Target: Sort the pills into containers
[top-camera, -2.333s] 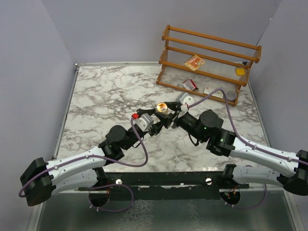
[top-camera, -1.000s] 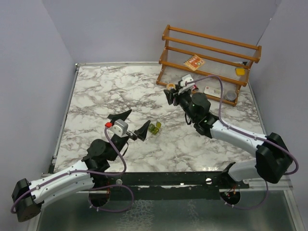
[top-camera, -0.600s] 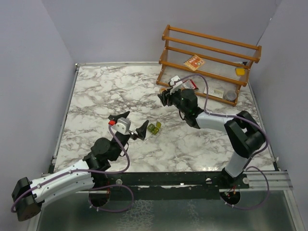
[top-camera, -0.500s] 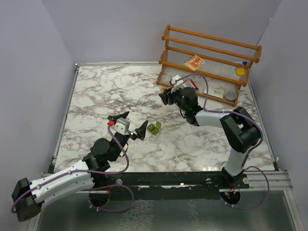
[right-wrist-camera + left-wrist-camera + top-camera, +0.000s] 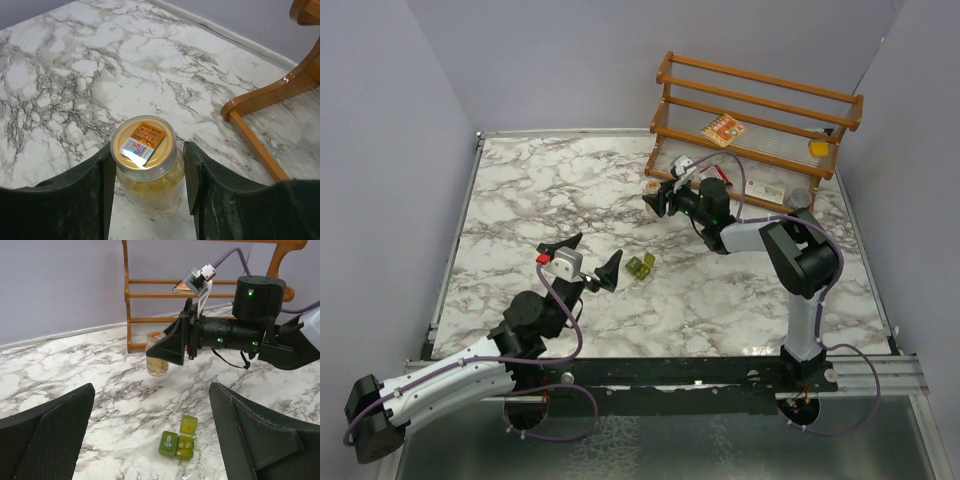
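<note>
The right gripper clamps the gold-capped clear pill bottle at upper centre of the overhead view, just beside the wooden rack's left foot. It looks like the bottle is being set down. The left gripper hangs wide open and empty near the olive pill box mid-frame, with pills in one open compartment. The next move calls for releasing the bottle upright.

The olive-green pill box lies flat just ahead of the left gripper, below its wide-spread fingers. One lid is flipped up over a compartment holding a few yellow pills. More yellowish pieces fill the gold-capped clear bottle, pinched upright in the right gripper.
</note>
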`<state>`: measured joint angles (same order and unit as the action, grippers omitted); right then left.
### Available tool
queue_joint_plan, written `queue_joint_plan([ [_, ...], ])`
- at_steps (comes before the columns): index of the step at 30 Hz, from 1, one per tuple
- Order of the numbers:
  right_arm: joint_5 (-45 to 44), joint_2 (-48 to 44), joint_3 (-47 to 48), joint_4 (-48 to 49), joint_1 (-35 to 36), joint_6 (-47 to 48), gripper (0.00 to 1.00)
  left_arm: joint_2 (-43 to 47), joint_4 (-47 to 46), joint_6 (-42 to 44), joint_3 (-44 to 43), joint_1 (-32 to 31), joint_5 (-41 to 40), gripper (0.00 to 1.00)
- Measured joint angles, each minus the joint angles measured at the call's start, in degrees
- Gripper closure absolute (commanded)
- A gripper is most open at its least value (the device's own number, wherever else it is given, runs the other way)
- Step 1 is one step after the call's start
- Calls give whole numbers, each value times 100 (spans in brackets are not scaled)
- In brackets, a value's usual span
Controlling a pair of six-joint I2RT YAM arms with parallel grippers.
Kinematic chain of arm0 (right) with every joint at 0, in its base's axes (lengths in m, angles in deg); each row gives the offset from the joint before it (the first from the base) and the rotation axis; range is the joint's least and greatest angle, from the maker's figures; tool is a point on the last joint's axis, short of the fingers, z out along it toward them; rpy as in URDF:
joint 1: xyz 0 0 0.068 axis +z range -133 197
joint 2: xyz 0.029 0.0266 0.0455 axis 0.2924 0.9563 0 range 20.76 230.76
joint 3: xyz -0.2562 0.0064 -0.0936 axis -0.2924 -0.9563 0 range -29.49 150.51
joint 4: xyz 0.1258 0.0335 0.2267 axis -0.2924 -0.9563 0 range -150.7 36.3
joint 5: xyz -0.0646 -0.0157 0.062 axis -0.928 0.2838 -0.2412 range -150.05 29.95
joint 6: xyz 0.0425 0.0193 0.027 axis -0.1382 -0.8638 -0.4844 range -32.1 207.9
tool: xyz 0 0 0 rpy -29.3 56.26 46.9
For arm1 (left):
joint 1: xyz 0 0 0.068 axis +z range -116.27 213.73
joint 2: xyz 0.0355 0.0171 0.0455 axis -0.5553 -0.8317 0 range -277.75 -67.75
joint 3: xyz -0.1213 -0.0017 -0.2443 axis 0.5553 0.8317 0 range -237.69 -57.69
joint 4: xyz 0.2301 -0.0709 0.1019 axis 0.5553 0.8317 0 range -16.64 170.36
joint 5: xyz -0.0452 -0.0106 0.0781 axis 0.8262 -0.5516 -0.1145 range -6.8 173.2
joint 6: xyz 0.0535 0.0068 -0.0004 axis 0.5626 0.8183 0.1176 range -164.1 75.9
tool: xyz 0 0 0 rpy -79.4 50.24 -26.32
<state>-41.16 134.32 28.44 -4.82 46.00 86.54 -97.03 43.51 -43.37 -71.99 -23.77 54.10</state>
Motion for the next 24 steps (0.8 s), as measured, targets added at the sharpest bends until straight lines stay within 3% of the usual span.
queue_joint_plan([
  [17,155,227,-63,391,-24,-330,99,-57,2,0,0,0,2,1],
  [24,177,227,-664,647,-24,-592,99,-57,2,0,0,0,2,1],
])
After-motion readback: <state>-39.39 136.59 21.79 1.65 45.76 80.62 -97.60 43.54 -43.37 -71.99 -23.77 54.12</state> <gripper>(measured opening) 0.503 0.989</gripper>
